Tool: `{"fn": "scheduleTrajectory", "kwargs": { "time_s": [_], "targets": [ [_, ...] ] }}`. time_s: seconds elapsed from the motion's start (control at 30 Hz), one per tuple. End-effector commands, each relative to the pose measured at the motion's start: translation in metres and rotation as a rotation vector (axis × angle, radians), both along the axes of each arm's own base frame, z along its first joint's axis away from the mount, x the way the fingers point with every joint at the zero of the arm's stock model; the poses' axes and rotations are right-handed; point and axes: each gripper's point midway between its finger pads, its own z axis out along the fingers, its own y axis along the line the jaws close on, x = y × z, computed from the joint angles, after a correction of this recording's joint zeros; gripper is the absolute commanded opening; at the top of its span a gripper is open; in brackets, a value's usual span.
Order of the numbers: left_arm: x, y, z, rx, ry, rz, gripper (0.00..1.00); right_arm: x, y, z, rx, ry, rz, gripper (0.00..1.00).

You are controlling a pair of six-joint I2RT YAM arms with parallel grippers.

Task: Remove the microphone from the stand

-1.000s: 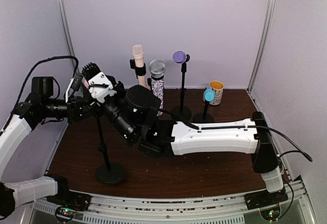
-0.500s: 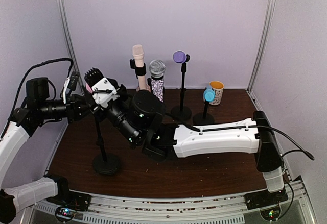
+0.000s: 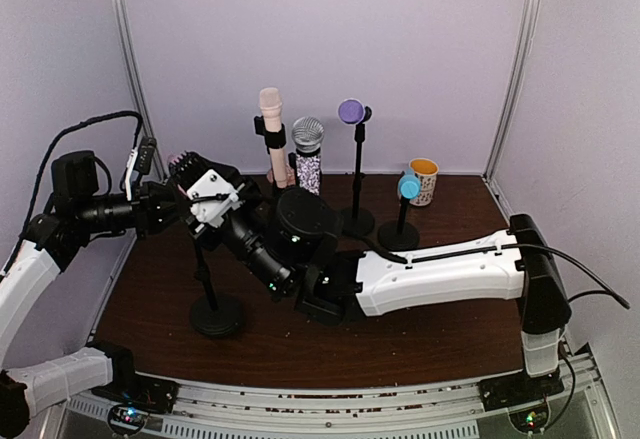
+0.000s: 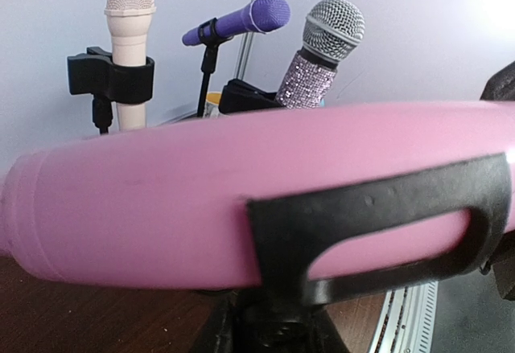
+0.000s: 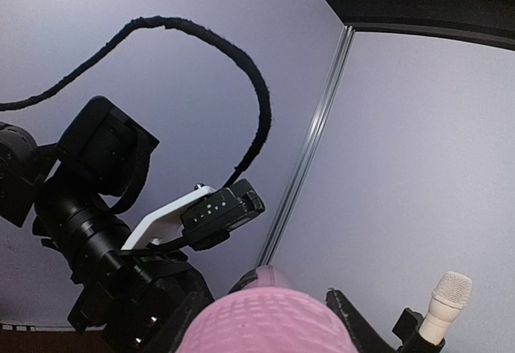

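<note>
1. The pink microphone [image 3: 183, 163] is at the left of the table [image 3: 430, 334], high up on a thin black stand [image 3: 216, 315].
2. The stand has a round foot that sits on the brown table top.
3. In the left wrist view, the pink microphone [image 4: 161, 208] lies sideways and fills most of the picture. A black clip [image 4: 362, 232] wraps around it, so it is in the stand.
4. The left gripper [image 3: 172, 206] comes in from the left and is right up against the top of the stand. Its fingers are only a little way apart and most likely hold something.
5. The right gripper [image 3: 198, 184] reaches across the table from the right side and is at the microphone too. In the right wrist view, the round pink head [image 5: 265, 325] is at the bottom middle. Its fingers are most likely closed on it.
6. At the back of the table stand other microphones: a cream one [image 3: 270, 109], a shiny silver one [image 3: 308, 137], a purple one [image 3: 350, 111] and a small blue one [image 3: 409, 187].
7. A cup [image 3: 424, 180] sits just beside the blue one.
</note>
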Motion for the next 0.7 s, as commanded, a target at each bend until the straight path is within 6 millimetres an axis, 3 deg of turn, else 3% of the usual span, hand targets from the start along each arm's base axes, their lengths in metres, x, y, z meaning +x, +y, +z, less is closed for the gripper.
{"fn": "scheduleTrajectory", "kwargs": {
  "time_s": [0.0, 0.47, 0.67],
  "targets": [
    [0.036, 0.024, -0.006, 0.007, 0.031, 0.204, 0.00, -0.052, -0.080, 0.127, 0.369, -0.100, 0.074, 0.00],
    [0.047, 0.035, -0.010, 0.036, 0.009, 0.284, 0.00, -0.083, -0.114, 0.146, 0.410, -0.132, 0.108, 0.00],
    [0.048, 0.035, -0.009, 0.045, -0.002, 0.288, 0.00, -0.082, -0.135, 0.144, 0.401, -0.113, 0.080, 0.00]
  ]
}}
